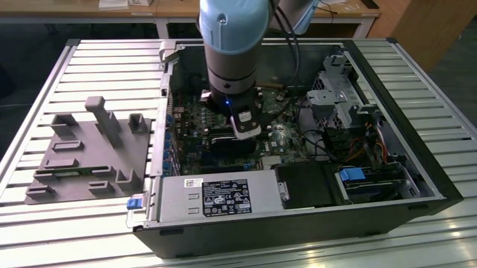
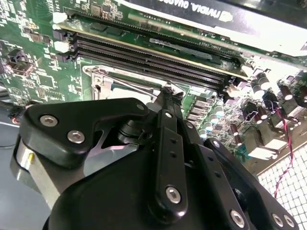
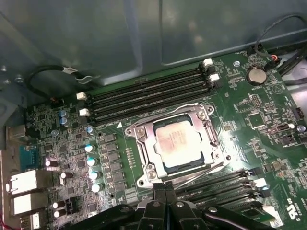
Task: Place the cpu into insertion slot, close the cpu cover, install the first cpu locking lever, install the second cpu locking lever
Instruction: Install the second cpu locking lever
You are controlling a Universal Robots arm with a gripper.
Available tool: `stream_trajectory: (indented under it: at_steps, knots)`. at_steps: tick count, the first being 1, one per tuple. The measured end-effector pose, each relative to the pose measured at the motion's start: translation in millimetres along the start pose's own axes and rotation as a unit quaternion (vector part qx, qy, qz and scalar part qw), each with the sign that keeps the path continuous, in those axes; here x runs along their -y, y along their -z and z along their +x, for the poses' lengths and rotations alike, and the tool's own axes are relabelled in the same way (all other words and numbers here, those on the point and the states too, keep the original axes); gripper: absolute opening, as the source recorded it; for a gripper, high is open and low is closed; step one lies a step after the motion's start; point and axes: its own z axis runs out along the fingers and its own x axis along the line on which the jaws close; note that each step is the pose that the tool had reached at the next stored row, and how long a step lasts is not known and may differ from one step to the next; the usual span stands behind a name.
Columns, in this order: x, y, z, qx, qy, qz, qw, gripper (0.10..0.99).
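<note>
- Silvery cpu (image 3: 178, 143) sits seated in the insertion slot (image 3: 144, 165); cpu cover (image 3: 209, 125) lies closed around it.
- My gripper (image 3: 165, 188) hovers at the socket's edge, fingers pressed together, empty.
- Levers appear thin, stiff, springy; take hold at the ends.

Silvery-grey cpu (image 3: 178, 142); silver cpu cover (image 3: 144, 143) (green board (image 3: 249, 124)).

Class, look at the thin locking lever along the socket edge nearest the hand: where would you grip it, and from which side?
Probably its bent free end, not the thin straight rod. The locking lever lies low against the cpu cover, so come from above on the outer side, where the hand is; the frame blocks the inner side.
</note>
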Motion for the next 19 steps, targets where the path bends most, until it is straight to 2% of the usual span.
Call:
stream_trajectory:
  at_steps: [2, 7, 13, 16, 19]
  knots:
    - [0.7, -1.5, 0.3, -0.0014, 0.003, -0.0014, 1.0, 0.102]
    - [1.6, -3.8, 0.4, -0.0071, 0.02, -0.0005, 0.9998, 0.102]
    - [3.1, -5.6, 0.2, -0.0095, 0.028, 0.0001, 0.9996, 0.102]
    - [3.1, -5.7, 0.1, -0.0099, 0.031, 0.0028, 0.9995, 0.102]
    - [3.1, -5.8, 0.1, -0.0093, 0.033, 0.0081, 0.9994, 0.102]
